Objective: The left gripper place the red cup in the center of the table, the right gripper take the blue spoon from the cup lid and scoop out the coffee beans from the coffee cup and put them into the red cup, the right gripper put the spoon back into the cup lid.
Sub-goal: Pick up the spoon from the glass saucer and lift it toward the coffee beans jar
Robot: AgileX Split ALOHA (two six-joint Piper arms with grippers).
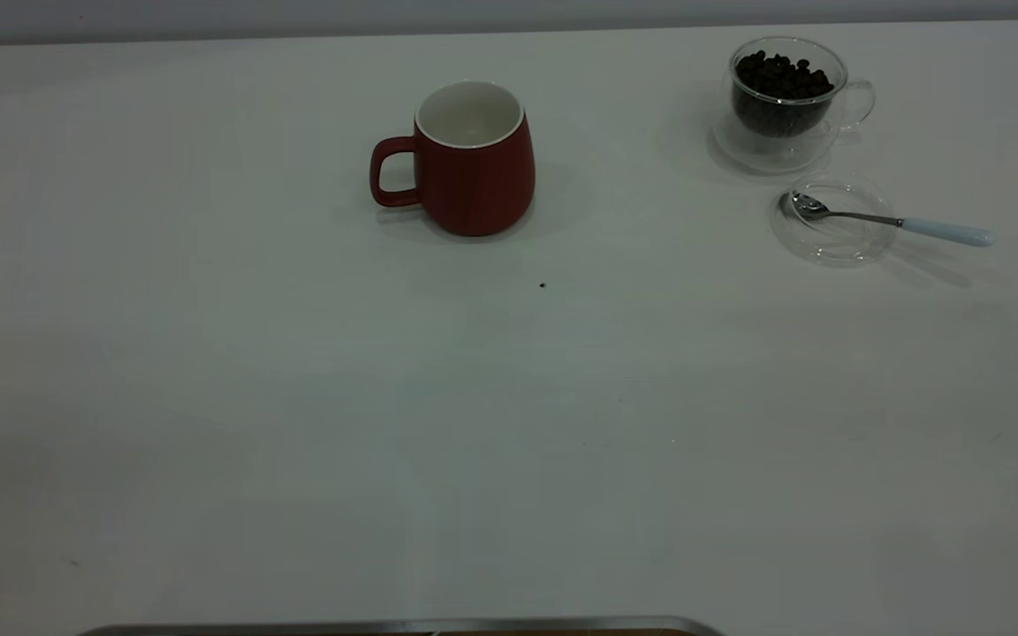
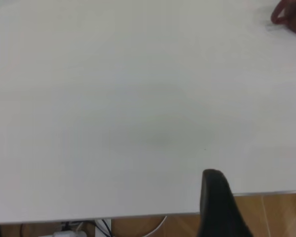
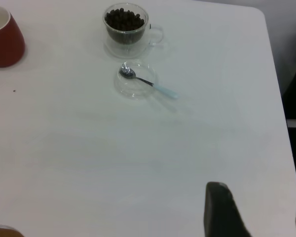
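Observation:
The red cup (image 1: 474, 168) stands upright near the middle of the table, handle to the left, its white inside showing. It also shows in the left wrist view (image 2: 291, 17) and the right wrist view (image 3: 2, 39). The glass coffee cup (image 1: 783, 97) holds dark beans at the far right. The blue-handled spoon (image 1: 889, 221) lies with its bowl in the clear cup lid (image 1: 831, 243) just in front of it. Both grippers are out of the exterior view. My left gripper (image 2: 259, 197) hangs over the table's near edge, empty. My right gripper (image 3: 259, 197) is open and empty, well short of the spoon (image 3: 148, 81).
One loose dark speck (image 1: 543, 285) lies on the white table (image 1: 297, 397) in front of the red cup. A metal-edged strip (image 1: 403, 627) runs along the near side. Wooden floor and cables show past the table edge in the left wrist view (image 2: 266, 207).

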